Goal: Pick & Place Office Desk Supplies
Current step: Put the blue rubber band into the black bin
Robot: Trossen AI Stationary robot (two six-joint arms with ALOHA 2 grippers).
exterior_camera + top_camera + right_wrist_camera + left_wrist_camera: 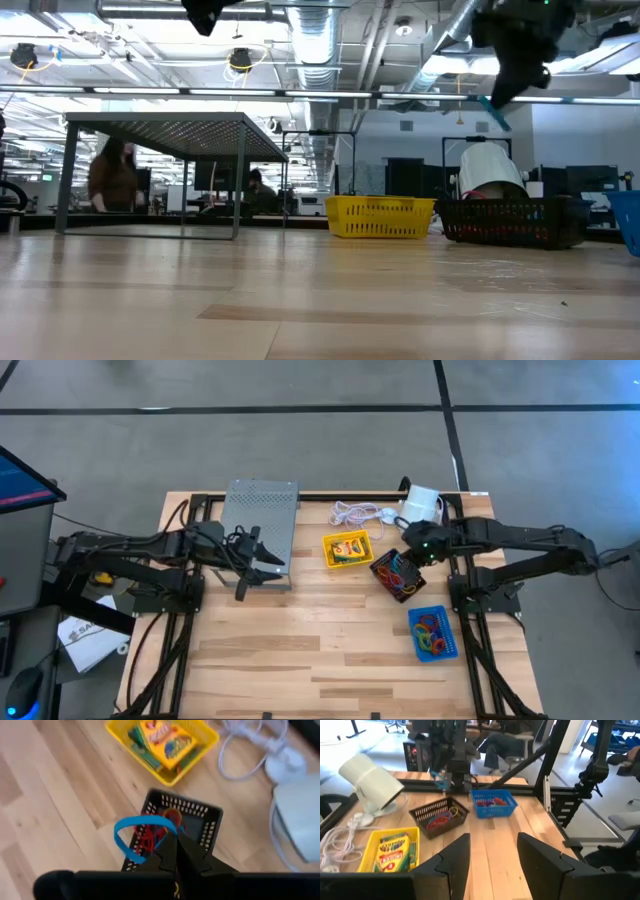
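Overhead, right gripper (172,836) jaws pinch thin blue rubber-band loop (131,831) above black mesh tray (210,822); left gripper (492,851) jaws spread, empty.

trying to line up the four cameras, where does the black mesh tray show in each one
High view: black mesh tray right of centre, under the right gripper.
Low view: tray at right.
Left wrist view: tray mid-picture.
Right wrist view: tray centre.
Shared landmark: the yellow tray beside it.

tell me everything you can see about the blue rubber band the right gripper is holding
The blue rubber band is a thin, flat, bright blue loop that looks like soft rubber. The shut right gripper pinches one end; the rest hangs open as a loose oval, in the air above the black mesh tray, touching nothing else that shows.
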